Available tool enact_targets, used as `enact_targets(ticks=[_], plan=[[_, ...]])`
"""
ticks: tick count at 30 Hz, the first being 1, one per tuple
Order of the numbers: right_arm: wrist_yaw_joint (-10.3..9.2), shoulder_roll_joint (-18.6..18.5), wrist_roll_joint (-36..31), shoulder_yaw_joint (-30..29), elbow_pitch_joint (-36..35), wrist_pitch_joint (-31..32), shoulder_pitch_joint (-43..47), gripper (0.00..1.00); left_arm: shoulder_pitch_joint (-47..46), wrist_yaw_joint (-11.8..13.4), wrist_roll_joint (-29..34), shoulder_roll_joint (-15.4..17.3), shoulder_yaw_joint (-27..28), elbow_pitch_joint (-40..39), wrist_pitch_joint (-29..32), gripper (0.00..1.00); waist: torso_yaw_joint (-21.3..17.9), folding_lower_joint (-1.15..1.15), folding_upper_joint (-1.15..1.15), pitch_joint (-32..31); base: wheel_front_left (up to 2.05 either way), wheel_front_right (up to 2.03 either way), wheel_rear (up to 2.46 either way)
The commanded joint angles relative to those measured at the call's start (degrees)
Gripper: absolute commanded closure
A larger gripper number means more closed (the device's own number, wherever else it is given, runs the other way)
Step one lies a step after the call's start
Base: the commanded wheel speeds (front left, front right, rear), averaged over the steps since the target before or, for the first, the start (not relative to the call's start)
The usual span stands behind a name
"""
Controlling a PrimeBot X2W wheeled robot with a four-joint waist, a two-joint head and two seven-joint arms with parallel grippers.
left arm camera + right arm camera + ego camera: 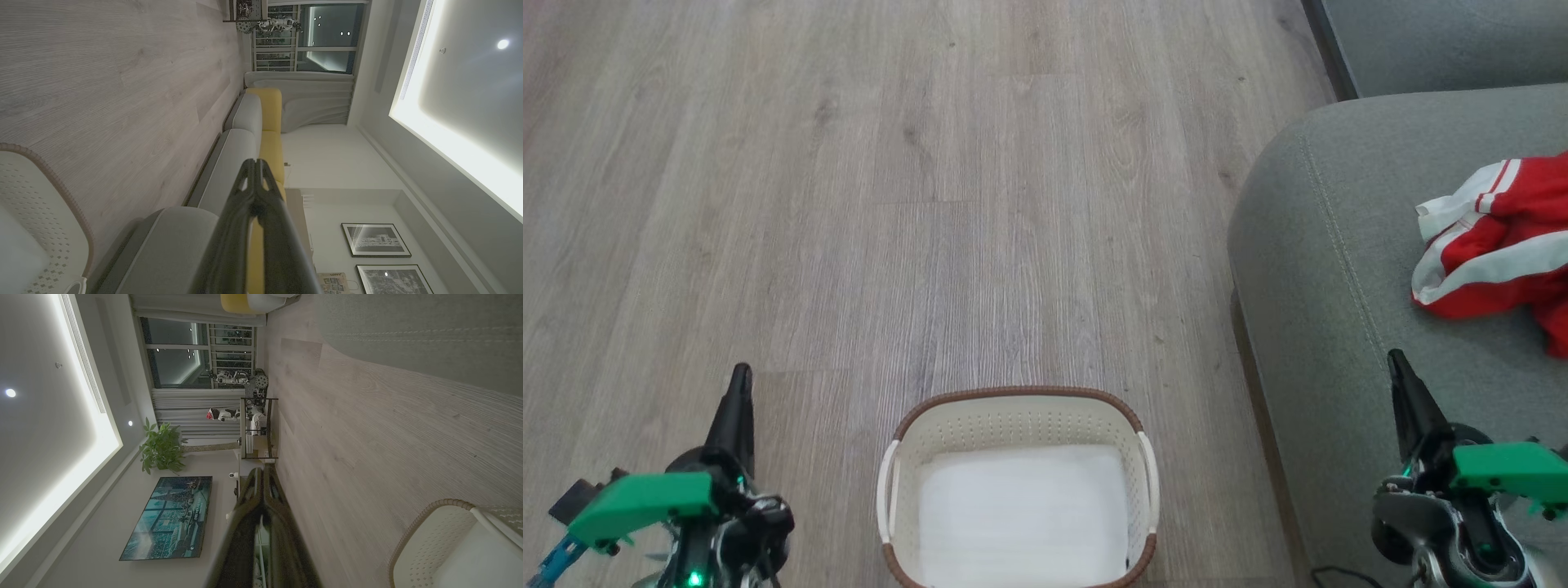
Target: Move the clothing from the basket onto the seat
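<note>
The red clothing [1507, 241] with white stripes lies crumpled on the grey-green seat [1331, 269] at the right edge of the head view. The cream basket [1018, 425] with its brown rim stands on the floor at the bottom centre, holding a flat white liner sheet [1021, 514]. My left gripper [739, 377] is shut and empty at the lower left, left of the basket. Over the seat's front part, my right gripper [1396, 359] is shut and empty, below the clothing and apart from it. The left wrist view has the shut fingertips [255, 163], the basket [36, 204] and the seat [163, 245].
Wood-look floor [890, 204] stretches ahead and to the left. A second grey cushion [1445, 41] sits at the top right. The right wrist view takes in a wall television [167, 518], a potted plant [161, 447] and a shelf unit [257, 428] far off.
</note>
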Motion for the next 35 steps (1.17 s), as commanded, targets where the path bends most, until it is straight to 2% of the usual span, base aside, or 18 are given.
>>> enact_targets(ticks=[1, 35], plan=[[-0.01, 0.12, -0.05, 1.08, -1.85, 0.73, -2.83, 1.00, -2.79, -0.38, -0.13, 0.41, 2.10, -1.52, 0.45, 1.00, 0.00, 0.00, 0.00, 0.00, 0.00, 0.00, 0.00], [-0.01, 0.35, -0.32, 0.75, -1.83, 0.99, -2.86, 1.00, -2.78, -0.38, -0.14, 0.41, 2.09, -1.53, 0.44, 1.00, 0.00, 0.00, 0.00, 0.00, 0.00, 0.00, 0.00]])
